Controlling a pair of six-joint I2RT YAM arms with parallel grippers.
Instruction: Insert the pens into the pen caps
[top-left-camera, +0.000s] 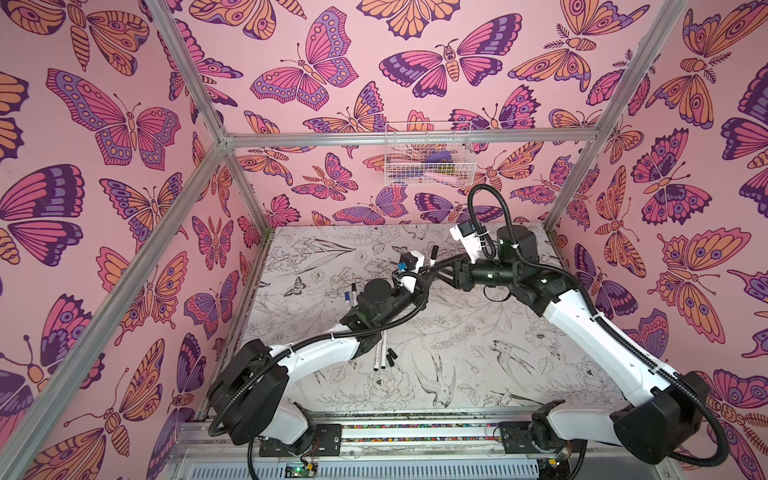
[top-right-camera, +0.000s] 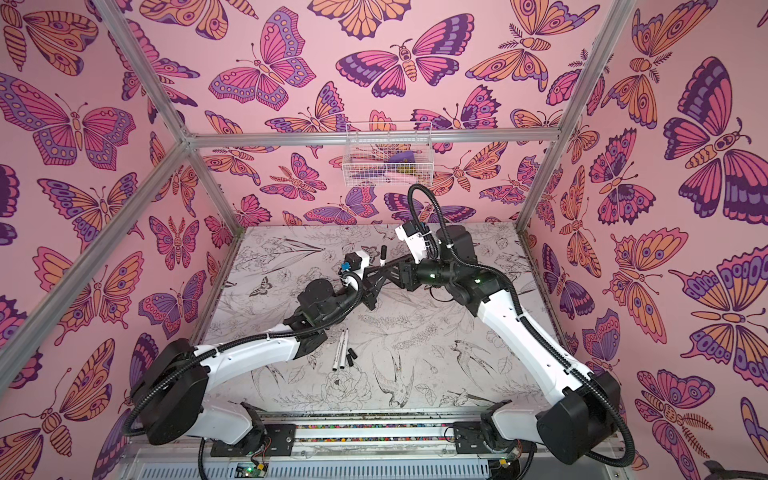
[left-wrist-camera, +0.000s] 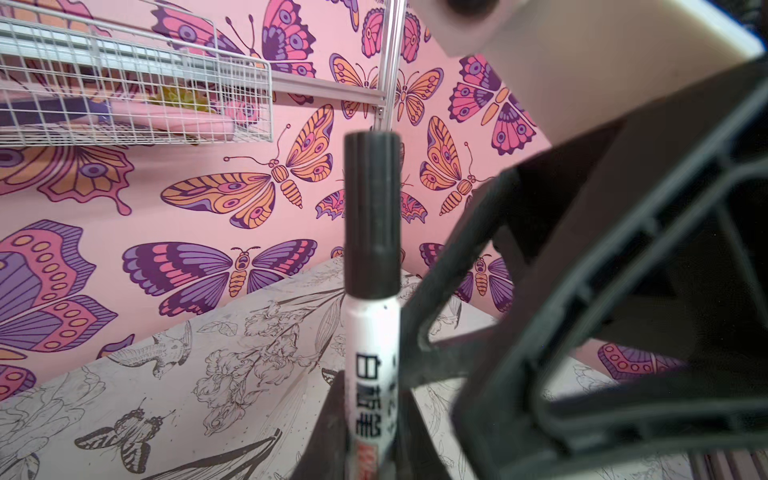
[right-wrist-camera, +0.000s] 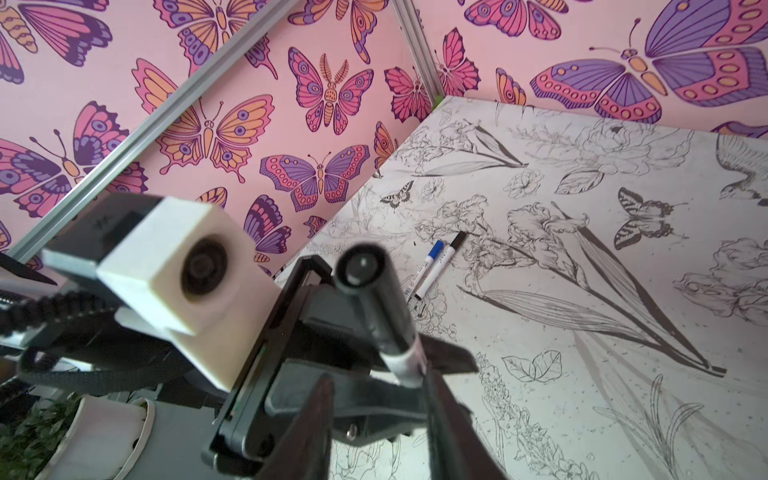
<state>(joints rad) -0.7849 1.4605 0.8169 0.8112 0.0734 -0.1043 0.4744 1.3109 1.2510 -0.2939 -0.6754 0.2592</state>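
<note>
Steadiness is probably the reason: left gripper (left-wrist-camera: 370, 432) clamps the white-barrelled marker pen (left-wrist-camera: 370, 332) upright, its black plastic cap (left-wrist-camera: 372, 216) seated; right gripper (right-wrist-camera: 382, 395) waits beside, jaws apart.

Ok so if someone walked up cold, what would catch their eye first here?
Probably the action over the far middle of the table: the left gripper holds a white pen upright with a black cap on top, the right gripper close beside it, jaws apart. Then the pink butterfly walls all around, and two uncapped pens with two loose caps lying by the left arm.
</note>
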